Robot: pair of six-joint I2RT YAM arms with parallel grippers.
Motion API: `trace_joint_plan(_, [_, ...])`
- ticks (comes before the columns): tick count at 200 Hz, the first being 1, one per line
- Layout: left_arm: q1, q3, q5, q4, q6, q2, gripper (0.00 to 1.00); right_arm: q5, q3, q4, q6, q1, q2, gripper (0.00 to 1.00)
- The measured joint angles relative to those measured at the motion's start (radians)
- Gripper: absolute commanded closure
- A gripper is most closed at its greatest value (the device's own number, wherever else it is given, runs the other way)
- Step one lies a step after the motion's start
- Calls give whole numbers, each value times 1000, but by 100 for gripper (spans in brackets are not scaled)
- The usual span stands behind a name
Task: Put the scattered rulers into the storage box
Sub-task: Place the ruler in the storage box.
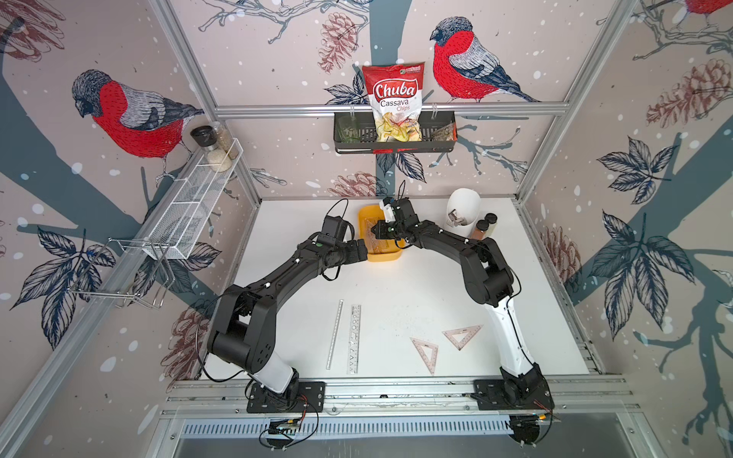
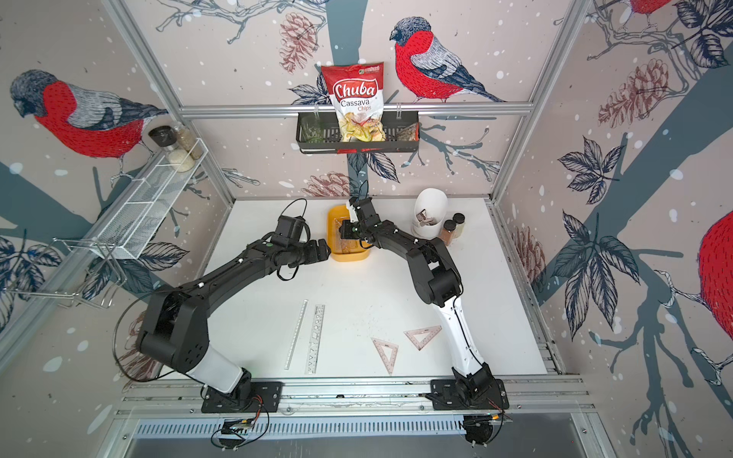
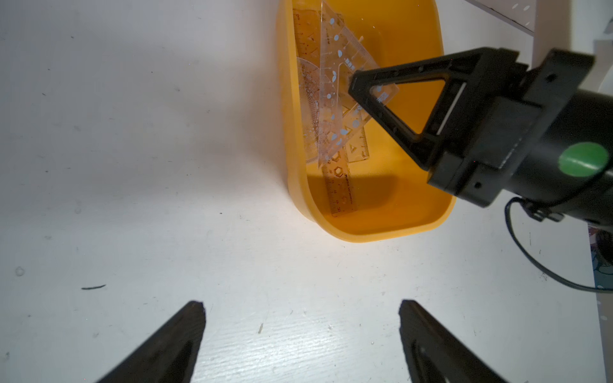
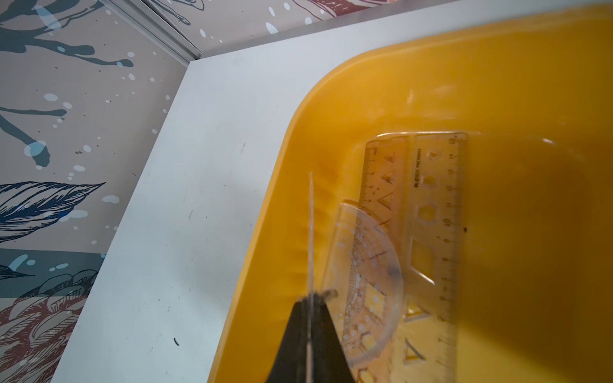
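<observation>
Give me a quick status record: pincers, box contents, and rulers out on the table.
left pincer: open, empty, over bare table beside the storage box
right pincer: shut on a clear blue-speckled ruler, held tilted over the box
in box: protractor, hexagon stencil ruler, triangle stencil ruler
on table: straight ruler, long stencil ruler, two pink triangles
left to store: four on the table, plus the held one

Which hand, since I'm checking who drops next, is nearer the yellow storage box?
Right. The right hand is over the storage box, shut on a clear ruler; the left hand stands open beside it.
</observation>
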Motion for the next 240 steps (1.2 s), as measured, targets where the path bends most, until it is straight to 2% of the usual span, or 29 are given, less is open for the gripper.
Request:
trace_joint_plan(91, [0, 0, 3, -18, 11, 0, 5, 11, 97, -68, -1, 15, 77, 88])
trace_joint_plan(141, [0, 0, 5, -18, 11, 0, 5, 19, 135, -106, -6, 16, 103, 77])
trace_joint_plan(197, [1, -4, 26, -17, 11, -4, 5, 46, 176, -168, -31, 14, 97, 57])
trace_joint_plan(240, [1, -28, 86, 7, 12, -24, 5, 85, 154, -209, -68, 14, 6, 52])
